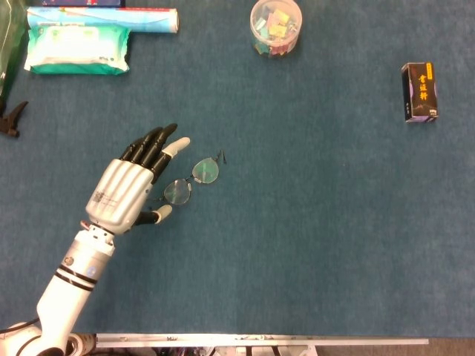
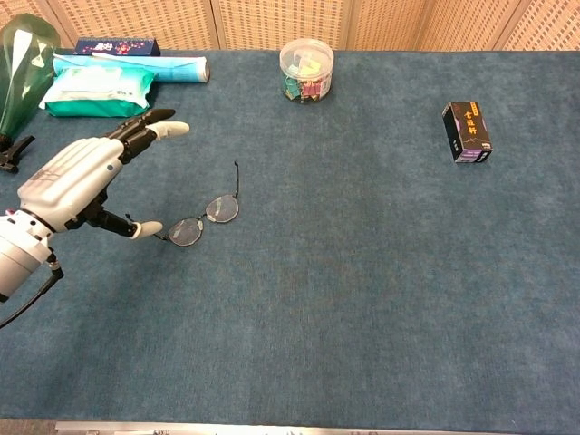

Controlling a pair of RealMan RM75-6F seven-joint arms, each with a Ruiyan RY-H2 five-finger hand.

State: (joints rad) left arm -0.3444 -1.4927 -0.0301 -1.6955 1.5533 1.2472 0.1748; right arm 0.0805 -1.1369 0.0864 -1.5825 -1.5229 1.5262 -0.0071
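At the far left of a blue-carpeted desk lies a green bottle, with a teal pack of wipes and a foil roll just beside it. Nearer the front, the left hand hovers with its fingers spread wide, holding nothing; its thumb tip is just beside a pair of wire-rimmed glasses lying open on the desk, left of centre. Further back, near the middle, sits a clear round tub of coloured bits. Far right lies a small black box. The right hand does not show.
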